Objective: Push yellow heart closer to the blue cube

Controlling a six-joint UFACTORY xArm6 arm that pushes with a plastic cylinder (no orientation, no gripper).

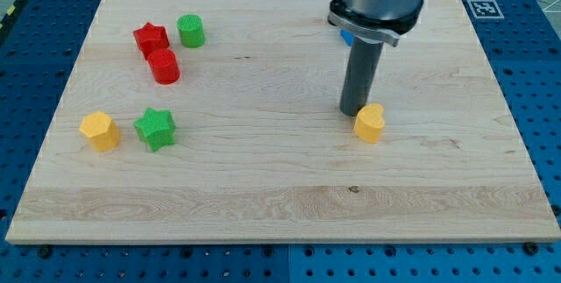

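The yellow heart lies right of the board's middle. My tip stands just to its upper left, touching it or nearly so. A small patch of blue shows at the left edge of the arm's body, above the rod. It looks like the blue cube, mostly hidden behind the arm. The heart lies toward the view's bottom from that patch.
On the wooden board, a red star, a green cylinder and a red cylinder cluster at the upper left. A yellow block and a green star lie at the left.
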